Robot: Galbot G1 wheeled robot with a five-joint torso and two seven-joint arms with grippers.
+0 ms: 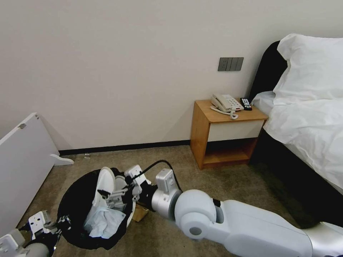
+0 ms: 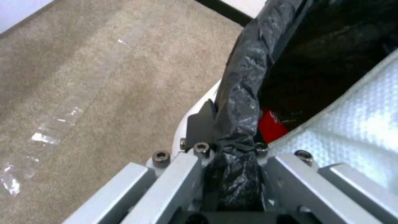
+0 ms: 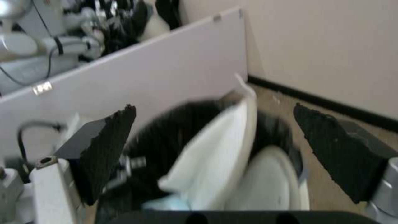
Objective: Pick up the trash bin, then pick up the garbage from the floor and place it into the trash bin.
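We judge that the first step is done: our left hand [image 2: 232, 174] is clamped on the rim of the bin [image 1: 71, 210], with the black bag [image 2: 240, 93] pinched between its fingers. The step in hand is the filling. Our right hand [image 3: 215, 155] is over the mouth of the bin, its two pads [image 3: 108, 146] wide apart and holding nothing. A white slipper [image 1: 105, 185] stands on edge inside the bin, just under this hand, so we think it is only now let go.

The bin is held up off the floor [image 1: 221, 182], near the white board [image 1: 21, 160] that leans beside it. Inside we see crumpled pale tissue [image 1: 103, 221] and a piece of something red [image 2: 271, 126], deep under the rim. Just beside the bin, under our right wrist, lies a small brown paper thing [image 1: 140, 213]; we cannot tell if it touches the bin.

The bag is thin, crinkly and shiny. The slipper is soft, flat and oval, with a woven texture. The carpet is short and beige.

Next, we think our right hand must rise clear of the bin and go to that brown piece, while the left keeps the rim steady.
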